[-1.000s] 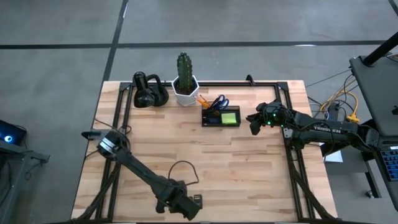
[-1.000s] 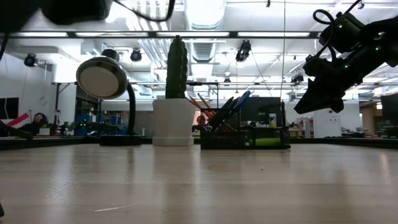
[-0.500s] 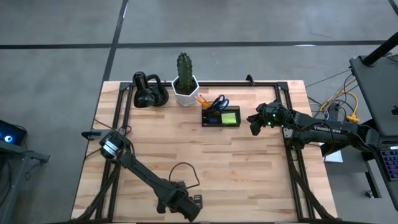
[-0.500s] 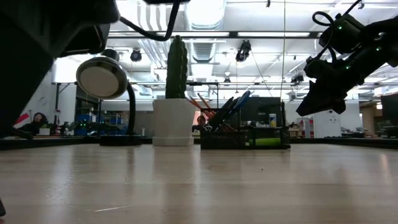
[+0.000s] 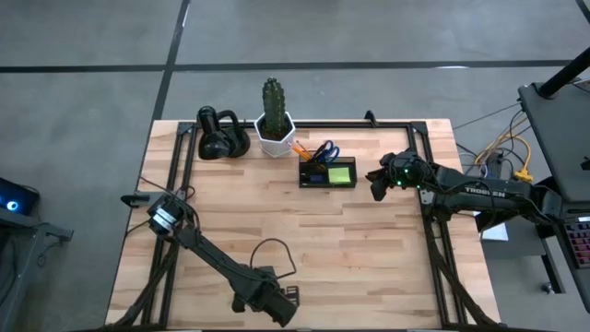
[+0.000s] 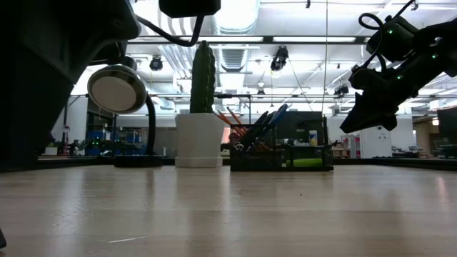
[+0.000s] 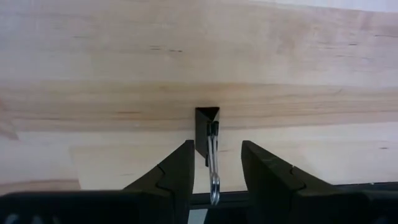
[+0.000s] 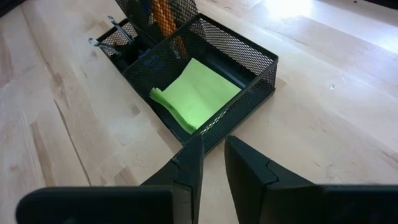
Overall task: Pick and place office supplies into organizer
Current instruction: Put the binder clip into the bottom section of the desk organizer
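Organizer (image 8: 249, 68): black wire mesh | clip (image 7: 207, 127): black, wedge-shaped, wire handles

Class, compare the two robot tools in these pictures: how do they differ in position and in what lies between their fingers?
The left tool sits low at the table's near edge, while the right tool hangs above the table beside the organizer. A black binder clip with wire handles lies between the left tool's open fingers; the right tool's narrower gap is empty. Both have two dark fingers.

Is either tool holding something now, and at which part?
Neither holds anything. The small black binder clip lies between the left tool's open fingers; the right tool is empty.
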Controlling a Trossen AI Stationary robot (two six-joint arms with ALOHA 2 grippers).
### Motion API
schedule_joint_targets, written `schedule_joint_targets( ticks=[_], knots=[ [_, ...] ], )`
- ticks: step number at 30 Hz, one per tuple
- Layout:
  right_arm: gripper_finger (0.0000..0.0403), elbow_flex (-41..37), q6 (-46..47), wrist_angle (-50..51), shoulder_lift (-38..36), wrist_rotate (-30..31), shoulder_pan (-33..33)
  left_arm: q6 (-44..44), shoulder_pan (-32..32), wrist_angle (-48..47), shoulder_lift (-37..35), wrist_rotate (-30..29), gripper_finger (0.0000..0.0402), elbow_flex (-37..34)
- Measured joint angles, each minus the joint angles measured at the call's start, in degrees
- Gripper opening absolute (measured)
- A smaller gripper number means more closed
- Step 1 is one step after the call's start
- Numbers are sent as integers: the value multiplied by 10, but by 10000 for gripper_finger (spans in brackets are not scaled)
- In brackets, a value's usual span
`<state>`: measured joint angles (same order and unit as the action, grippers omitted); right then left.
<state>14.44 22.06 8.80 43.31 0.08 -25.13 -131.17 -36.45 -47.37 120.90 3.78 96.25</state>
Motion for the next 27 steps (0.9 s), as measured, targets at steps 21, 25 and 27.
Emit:
schedule_joint_targets(
  ticks=[21,25,27],
  knots=[
    [57,0,0,0,0,0,0,31,1,4,-1,2,116,0],
    [57,0,0,0,0,0,0,31,0,4,-1,4,116,0],
    [57,0,-2,0,0,0,0,41,0,4,-1,4,116,0]
  ],
)
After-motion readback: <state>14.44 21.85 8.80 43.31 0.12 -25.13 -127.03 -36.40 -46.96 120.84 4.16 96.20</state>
